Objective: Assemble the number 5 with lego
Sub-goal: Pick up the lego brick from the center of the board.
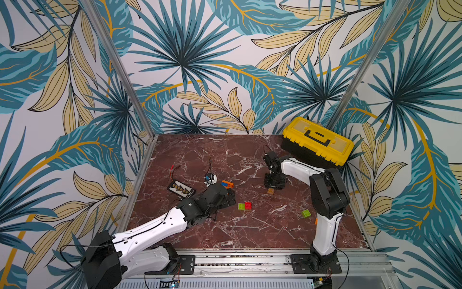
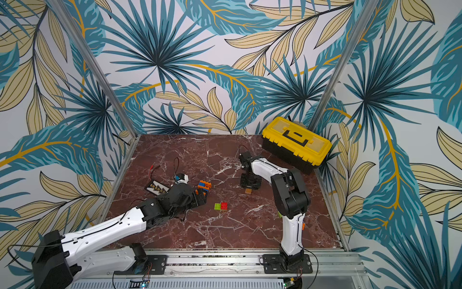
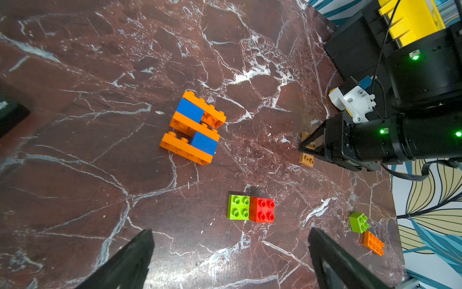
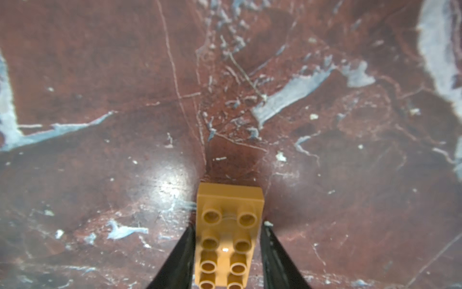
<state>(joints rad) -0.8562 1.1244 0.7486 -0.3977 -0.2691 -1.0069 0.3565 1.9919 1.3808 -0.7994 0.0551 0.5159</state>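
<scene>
My right gripper (image 4: 228, 226) is shut on a tan oblong lego brick (image 4: 228, 232) that rests on the marble table; both top views show that brick (image 1: 270, 191) (image 2: 248, 191) under the downward-pointing gripper (image 1: 272, 186). An assembly of orange oblongs and blue squares (image 3: 193, 127) (image 1: 227, 184) lies left of centre. My left gripper (image 3: 230, 230) (image 1: 231, 196) hovers open beside it, holding nothing. A lime-green square (image 3: 238, 211) touches a red square (image 3: 262, 209) mid-table. Another lime-green brick (image 3: 359, 222) and an orange oblong (image 3: 374, 243) lie by the right arm.
A yellow-and-black toolbox (image 1: 317, 140) fills the back right corner. A black flat board with yellow parts (image 1: 180, 189), a small white device (image 1: 210, 179) with a black wire, and red wires (image 1: 175, 167) lie at the left. Metal rails edge the table.
</scene>
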